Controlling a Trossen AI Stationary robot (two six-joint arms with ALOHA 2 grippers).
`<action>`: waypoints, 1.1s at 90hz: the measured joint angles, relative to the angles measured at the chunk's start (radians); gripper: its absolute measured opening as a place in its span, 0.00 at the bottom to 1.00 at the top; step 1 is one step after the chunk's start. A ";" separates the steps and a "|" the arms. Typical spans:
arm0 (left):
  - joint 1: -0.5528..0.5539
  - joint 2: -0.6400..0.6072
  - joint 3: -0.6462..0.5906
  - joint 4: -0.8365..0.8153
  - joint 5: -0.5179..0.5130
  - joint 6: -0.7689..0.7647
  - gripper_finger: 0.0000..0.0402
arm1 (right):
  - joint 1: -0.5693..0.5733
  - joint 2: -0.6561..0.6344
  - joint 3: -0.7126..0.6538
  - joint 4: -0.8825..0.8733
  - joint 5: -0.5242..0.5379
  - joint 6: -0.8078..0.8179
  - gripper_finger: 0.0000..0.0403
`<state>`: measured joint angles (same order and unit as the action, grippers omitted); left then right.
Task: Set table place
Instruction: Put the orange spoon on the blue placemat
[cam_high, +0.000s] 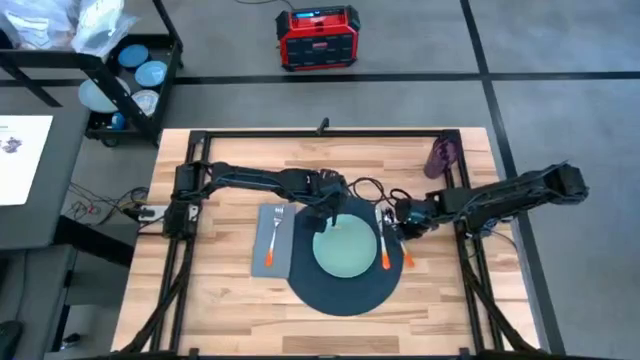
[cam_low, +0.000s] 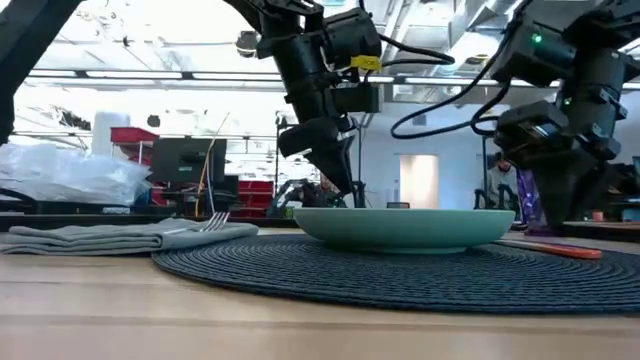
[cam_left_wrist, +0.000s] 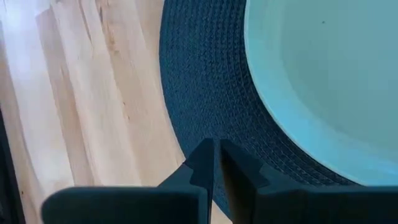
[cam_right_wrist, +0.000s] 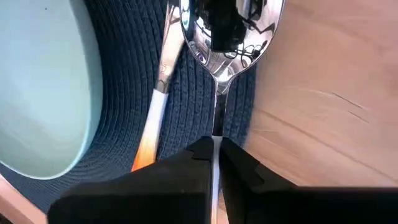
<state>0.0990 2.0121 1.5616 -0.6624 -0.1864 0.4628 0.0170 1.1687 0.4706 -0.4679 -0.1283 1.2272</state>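
Observation:
A dark round mat (cam_high: 340, 295) lies on the wooden table (cam_high: 230, 310) with a pale green plate (cam_high: 345, 250) on it. Left of the mat, an orange-handled fork (cam_high: 272, 238) rests on a grey napkin (cam_high: 287, 245). An orange-handled knife (cam_high: 383, 245) lies on the mat, right of the plate. My right gripper (cam_high: 405, 222) is shut on a spoon (cam_right_wrist: 230, 37) beside the knife, at the mat's right edge. My left gripper (cam_high: 325, 218) is shut and holds nothing; it stands just over the mat (cam_left_wrist: 199, 93), at the plate's far left rim. A purple cup (cam_high: 442, 157) stands at the far right. My right gripper pinches the spoon's thin shaft (cam_right_wrist: 217, 118), just behind the bowl, between its two fingers. The fingers point down from above. The bowl (cam_right_wrist: 231, 34) faces up over the line where mat meets wood. Whether the spoon is lifted clear, I cannot tell.
A black frame rail (cam_high: 325, 132) runs along the table's far edge and sides. Loose cables (cam_high: 375, 188) hang between the two arms. Off the table stand a black cart with blue plates (cam_high: 135, 75) at the far left and a red box (cam_high: 317, 38) on the floor.

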 joint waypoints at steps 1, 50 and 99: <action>0.000 0.000 0.000 0.000 0.000 0.000 0.03 | 0.000 0.002 0.000 -0.001 -0.002 0.000 0.00; 0.000 0.000 0.000 -0.002 0.000 -0.012 0.03 | 0.002 0.173 0.000 0.288 -0.078 -0.131 0.06; 0.000 0.000 0.000 -0.013 0.000 -0.038 0.03 | -0.034 -0.005 0.000 0.074 -0.157 -0.224 0.16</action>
<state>0.0986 2.0121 1.5616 -0.6755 -0.1863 0.4245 -0.0169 1.1634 0.4706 -0.3942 -0.2852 1.0033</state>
